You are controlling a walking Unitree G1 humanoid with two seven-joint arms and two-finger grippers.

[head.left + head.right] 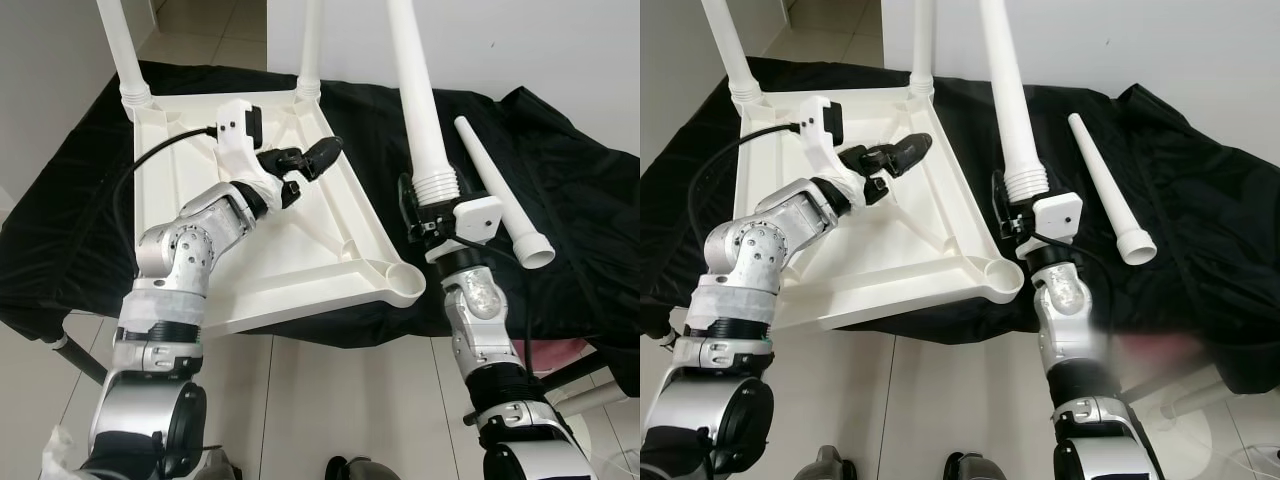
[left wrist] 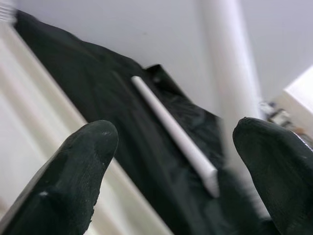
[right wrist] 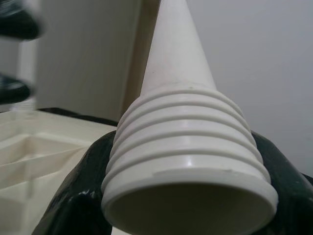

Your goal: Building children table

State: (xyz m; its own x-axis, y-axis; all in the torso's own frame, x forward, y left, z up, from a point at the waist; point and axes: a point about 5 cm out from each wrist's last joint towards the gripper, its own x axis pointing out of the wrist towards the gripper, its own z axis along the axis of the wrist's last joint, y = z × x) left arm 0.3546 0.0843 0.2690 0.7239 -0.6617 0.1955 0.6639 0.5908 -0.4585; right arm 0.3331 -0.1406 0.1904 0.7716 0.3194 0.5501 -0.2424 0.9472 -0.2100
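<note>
The right gripper (image 1: 432, 222) clamps a smooth tapered white leg (image 1: 418, 100) at its ribbed threaded end. The left gripper (image 1: 310, 160), jaws apart and empty, hovers over the ribbed plastic tabletop (image 1: 330, 275).

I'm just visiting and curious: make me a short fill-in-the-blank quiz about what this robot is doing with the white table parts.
1. The right hand grips a white table leg by its ____ end.
2. The upside-down tabletop already carries ____ legs.
3. A spare leg lies on the ____ cloth.
4. The left hand hovers over the tabletop, fingers ____.

Missing words: threaded; two; black; open
</note>
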